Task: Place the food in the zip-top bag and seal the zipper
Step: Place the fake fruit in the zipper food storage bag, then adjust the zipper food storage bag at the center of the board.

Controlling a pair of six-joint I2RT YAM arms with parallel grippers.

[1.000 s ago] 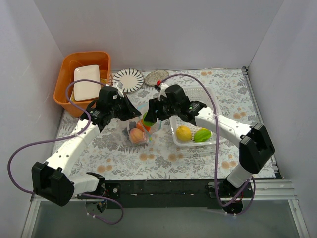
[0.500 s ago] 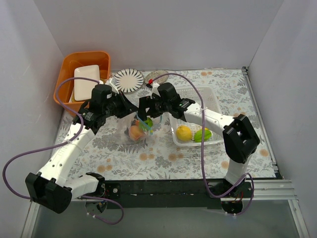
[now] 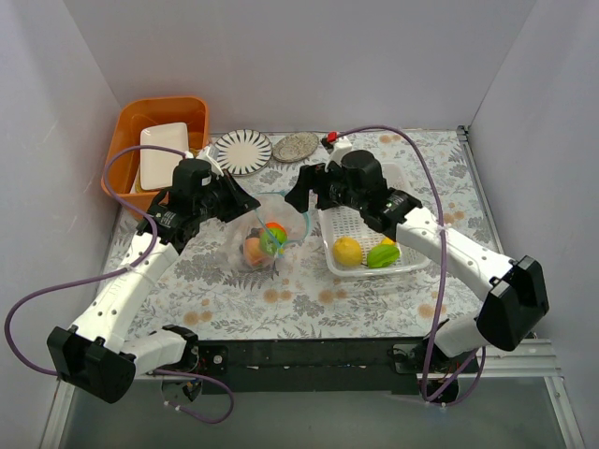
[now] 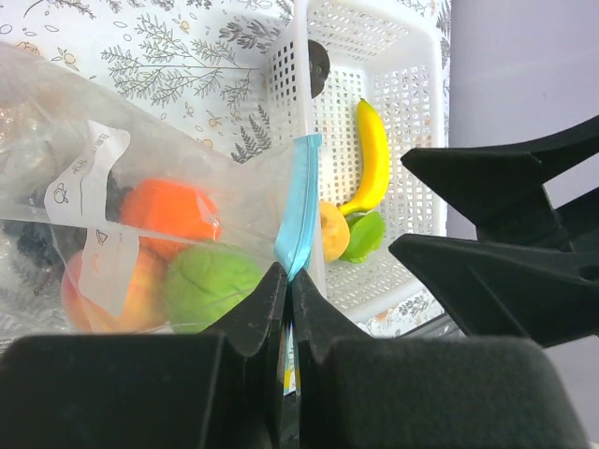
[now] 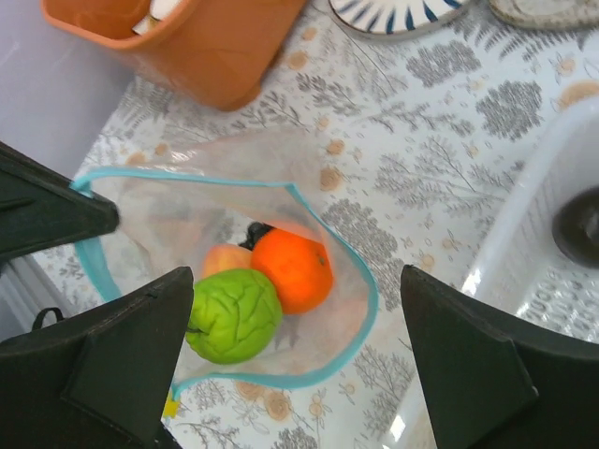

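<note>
The clear zip-top bag [image 3: 265,236] stands open on the table, holding an orange [image 5: 292,269], a green apple [image 5: 234,313], a peach [image 5: 223,259] and black grapes [image 5: 255,232]. My left gripper [image 4: 288,271] is shut on the bag's light blue zipper [image 4: 300,210] at the mouth edge and holds it up [image 3: 241,201]. My right gripper [image 5: 297,276] is open and empty, just above and right of the bag's mouth [image 3: 301,195]. A lemon [image 3: 347,250], green mango [image 3: 382,254], banana [image 4: 372,154] and dark plum [image 4: 318,61] lie in the white basket [image 3: 393,182].
An orange bin [image 3: 126,178] holding a white dish stands at the back left. A striped plate [image 3: 242,152] and a grey dish [image 3: 296,146] lie behind the bag. The basket sits directly right of the bag.
My right gripper has drawn back up and to the right from the bag's mouth, open and empty. The green apple now lies in the bag. The left gripper keeps its hold.
</note>
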